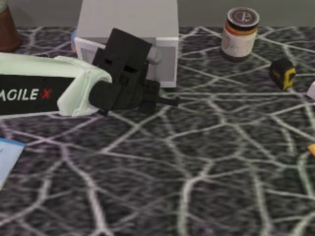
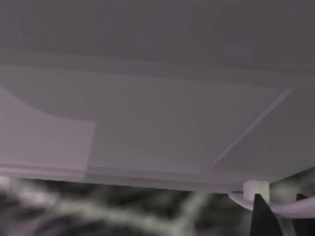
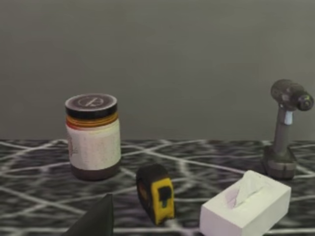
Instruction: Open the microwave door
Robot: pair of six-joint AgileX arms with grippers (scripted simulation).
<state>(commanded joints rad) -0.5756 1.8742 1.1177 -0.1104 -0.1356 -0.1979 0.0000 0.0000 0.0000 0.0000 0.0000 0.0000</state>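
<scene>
One arm works here: your left gripper (image 1: pixel 129 73) presses against the front of the microwave (image 1: pixel 129 19) at the table's far edge, left of centre. You cannot tell from any view whether its fingers are apart or together. The microwave door (image 1: pixel 106 55) looks shut or barely cracked, so nearly all of the swing appears left to do. Your right arm stays out of the top view, its camera facing a jar (image 3: pixel 92 136) and a tape measure (image 3: pixel 156 192).
</scene>
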